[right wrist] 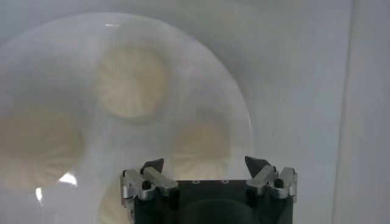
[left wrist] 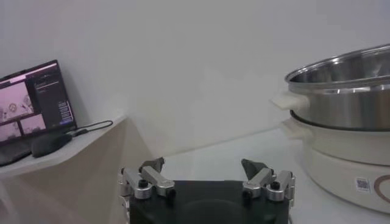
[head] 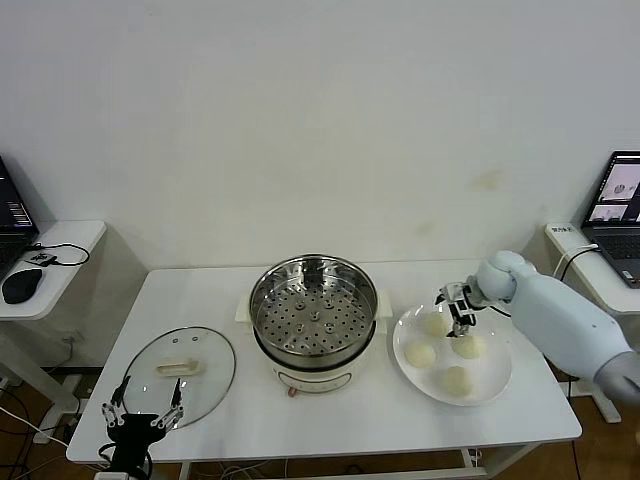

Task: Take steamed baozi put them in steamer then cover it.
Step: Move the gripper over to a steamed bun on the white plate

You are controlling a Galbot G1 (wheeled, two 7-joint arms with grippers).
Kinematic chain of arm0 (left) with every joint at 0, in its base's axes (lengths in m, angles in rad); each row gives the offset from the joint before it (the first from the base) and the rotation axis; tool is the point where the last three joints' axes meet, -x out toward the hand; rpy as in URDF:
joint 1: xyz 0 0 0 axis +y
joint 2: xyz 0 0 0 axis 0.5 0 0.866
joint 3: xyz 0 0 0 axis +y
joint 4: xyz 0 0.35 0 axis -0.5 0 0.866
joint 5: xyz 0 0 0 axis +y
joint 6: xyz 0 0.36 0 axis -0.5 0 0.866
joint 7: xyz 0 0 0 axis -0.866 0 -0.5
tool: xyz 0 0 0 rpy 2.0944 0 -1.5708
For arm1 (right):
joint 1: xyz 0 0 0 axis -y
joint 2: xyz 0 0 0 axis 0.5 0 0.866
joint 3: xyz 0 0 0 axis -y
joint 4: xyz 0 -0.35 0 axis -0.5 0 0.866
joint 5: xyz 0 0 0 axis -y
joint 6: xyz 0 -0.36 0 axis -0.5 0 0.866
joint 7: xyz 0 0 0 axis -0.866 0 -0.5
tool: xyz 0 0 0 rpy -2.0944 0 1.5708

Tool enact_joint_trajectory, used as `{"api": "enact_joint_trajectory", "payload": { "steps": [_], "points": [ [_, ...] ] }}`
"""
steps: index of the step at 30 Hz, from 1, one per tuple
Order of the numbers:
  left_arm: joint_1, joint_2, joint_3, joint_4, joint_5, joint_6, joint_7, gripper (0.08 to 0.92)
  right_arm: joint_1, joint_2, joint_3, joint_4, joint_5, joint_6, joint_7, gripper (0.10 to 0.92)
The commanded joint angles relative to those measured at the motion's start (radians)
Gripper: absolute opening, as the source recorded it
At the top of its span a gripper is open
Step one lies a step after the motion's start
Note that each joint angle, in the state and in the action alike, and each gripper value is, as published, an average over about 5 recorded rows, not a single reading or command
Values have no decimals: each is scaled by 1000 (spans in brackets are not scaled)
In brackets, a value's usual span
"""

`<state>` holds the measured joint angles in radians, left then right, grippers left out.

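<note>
Right wrist view showed the right tool (right wrist: 207, 173) with its fingers spread wide and nothing between them, poised above the white plate (right wrist: 237, 109) that carried the four steamed baozi (right wrist: 131, 82). One bun lay directly under the gap between the fingers, the others spread across the plate beyond it. Head view placed this tool (head: 458, 305) over the far part of the plate (head: 500, 385) on the right side of the table (head: 330, 425), with the buns (head: 457, 380) just below and nearer than it; whether it touched any bun could not be told. To the left of the plate, mid-table, stood the steamer (head: 314, 320), uncovered, its perforated tray bare. The cover (head: 182, 367) lay flat on the table at the left, handle up. The left tool (head: 148, 408) hung at the near left edge of the table, just nearer than the cover, fingers wide apart and holding nothing; the left wrist view showed it (left wrist: 204, 173) with the steamer (left wrist: 344, 122) off to its right
</note>
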<state>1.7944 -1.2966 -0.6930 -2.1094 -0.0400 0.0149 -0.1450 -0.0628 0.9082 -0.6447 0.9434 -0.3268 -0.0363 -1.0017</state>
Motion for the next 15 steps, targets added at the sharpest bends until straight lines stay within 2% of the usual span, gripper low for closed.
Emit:
{"api": "enact_joint_trajectory", "payload": {
  "steps": [1, 10, 15],
  "points": [
    [0, 1, -1, 0, -1, 0, -1, 823, 20, 41, -21, -57, -10, -3, -5, 795],
    [1, 0, -3, -2, -1, 1, 0, 823, 5, 73, -12, -89, -38, -5, -8, 761],
    [0, -1, -3, -2, -1, 0, 0, 823, 2, 77, -13, -96, -50, -7, -12, 713]
  ]
}}
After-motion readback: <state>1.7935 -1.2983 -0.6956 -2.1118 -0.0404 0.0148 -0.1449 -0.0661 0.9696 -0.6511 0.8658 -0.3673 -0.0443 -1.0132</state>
